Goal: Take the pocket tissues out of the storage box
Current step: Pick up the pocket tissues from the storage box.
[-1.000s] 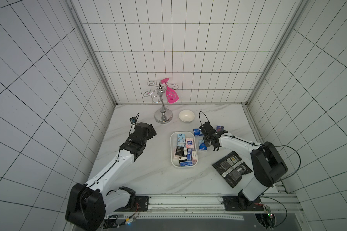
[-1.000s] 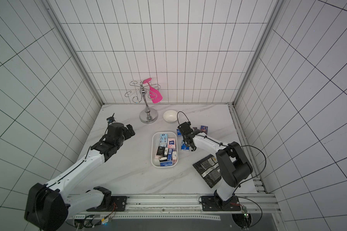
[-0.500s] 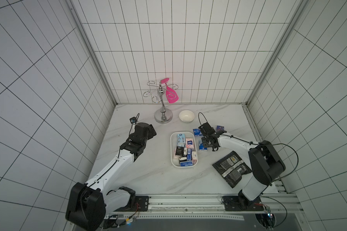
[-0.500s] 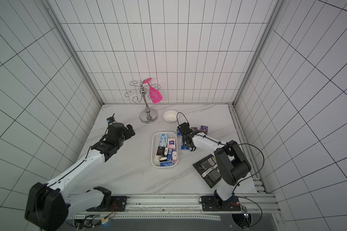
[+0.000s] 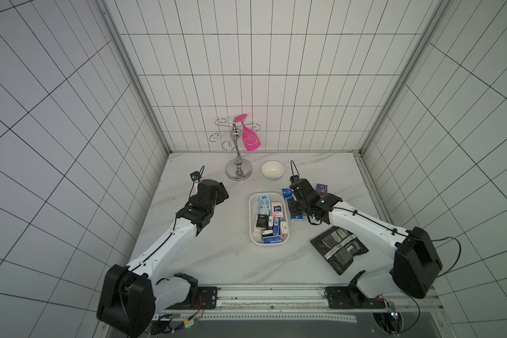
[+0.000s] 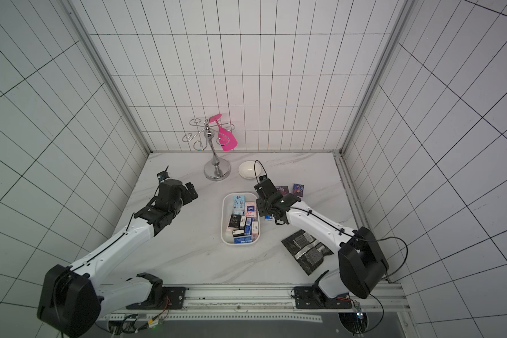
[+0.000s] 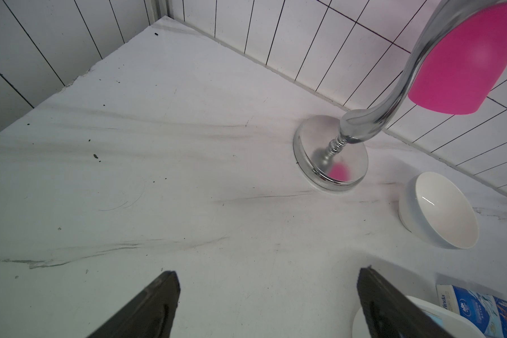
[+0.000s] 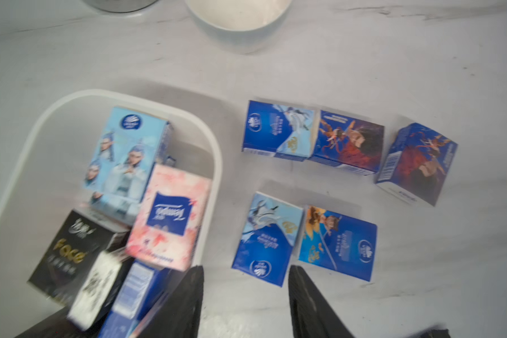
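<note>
Storage box [image 5: 250, 222]: mid-table [image 5: 217, 257], flat, between the two arms; far from emptied.
Tissues still inside [image 5: 269, 218]: roughly ten packets, overlapping and some on edge (hard to count exactly); a light blue one [image 8: 126, 155] at the far end, a pink one [image 8: 170, 216] against the right wall, a black one [image 8: 71, 251] beside it.
Tissues out [image 8: 278, 130]: five blue packets lie flat on the table just right of the box, in two loose rows; none touches the box wall.
Right fingers [image 8: 185, 298]: spread apart with nothing between them; well above the table beside the box's right wall, the nearest laid-out packet [image 8: 265, 238] just ahead of the tips.
Left fingers [image 7: 155, 304]: spread wide, empty; over bare table left of the box, toward the chrome stand [image 7: 331, 158] and white bowl [image 7: 439, 216].
Progress: by my count about a third done; the larger share remains inside.
Left to do: reach back over the wall and lift the rest one by one; the pink packet at the right wall looks the easiest next pick.
Not part of it: the foil pouches [image 5: 338, 248], well apart from the box.
</note>
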Robot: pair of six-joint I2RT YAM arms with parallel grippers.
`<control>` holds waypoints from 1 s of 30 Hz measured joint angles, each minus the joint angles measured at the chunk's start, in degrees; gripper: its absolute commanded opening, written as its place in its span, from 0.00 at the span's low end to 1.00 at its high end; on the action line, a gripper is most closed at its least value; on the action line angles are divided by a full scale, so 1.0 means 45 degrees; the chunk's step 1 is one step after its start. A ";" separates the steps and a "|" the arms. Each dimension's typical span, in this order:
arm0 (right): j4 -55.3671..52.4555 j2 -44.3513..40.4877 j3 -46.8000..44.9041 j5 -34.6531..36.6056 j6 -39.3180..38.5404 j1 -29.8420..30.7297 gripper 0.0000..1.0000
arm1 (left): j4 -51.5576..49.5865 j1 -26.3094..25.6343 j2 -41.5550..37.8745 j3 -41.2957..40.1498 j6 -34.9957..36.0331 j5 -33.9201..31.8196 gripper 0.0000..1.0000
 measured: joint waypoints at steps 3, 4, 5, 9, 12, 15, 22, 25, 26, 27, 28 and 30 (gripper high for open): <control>-0.0034 -0.0267 -0.0005 -0.0282 0.0228 0.0908 0.52 | 0.0000 0.0000 0.0000 0.0000 0.0000 0.0000 0.98; -0.0049 -0.0311 -0.0005 -0.0311 0.0296 0.1161 0.52 | 0.0000 0.0000 0.0005 0.0000 0.0000 0.0000 0.98; -0.0058 -0.0335 -0.0005 -0.0316 0.0398 0.1452 0.52 | 0.0000 0.0000 0.0005 0.0000 0.0000 0.0005 0.98; -0.0185 -0.0350 -0.0005 -0.0296 0.0733 0.2195 0.52 | 0.0000 0.0000 0.0005 0.0000 0.0000 0.0005 0.98; -0.0408 -0.0311 -0.0005 -0.0121 0.1035 0.2550 0.54 | 0.0000 0.0000 0.0000 0.0000 0.0000 0.0019 0.98; -0.0559 -0.0233 -0.0005 0.0083 0.1336 0.2754 0.54 | 0.0000 0.0000 0.0000 0.0000 0.0005 0.0029 0.98; -0.0743 -0.0214 -0.0029 0.0423 0.1987 0.2977 0.54 | 0.0000 0.0000 -0.0097 0.0000 0.0010 0.0058 0.98; -0.0733 -0.0204 -0.0083 0.0491 0.2210 0.3031 0.54 | 0.0000 0.0000 -0.0170 0.0000 0.0019 0.0073 0.98; -0.0738 -0.0180 -0.0112 0.0495 0.2288 0.3031 0.54 | 0.0000 0.0000 -0.0204 0.0000 0.0024 0.0083 0.98; -0.0733 -0.0126 -0.0146 0.0505 0.2351 0.3031 0.54 | 0.0000 0.0000 -0.0233 0.0000 0.0049 0.0087 0.98; -0.0714 -0.0053 -0.0189 0.0510 0.2419 0.3031 0.54 | 0.0000 0.0000 -0.0257 0.0000 0.0058 0.0087 0.98; -0.0714 0.0102 -0.0330 0.0544 0.2487 0.3031 0.50 | 0.0000 0.0000 -0.0311 0.0000 0.0073 0.0087 0.98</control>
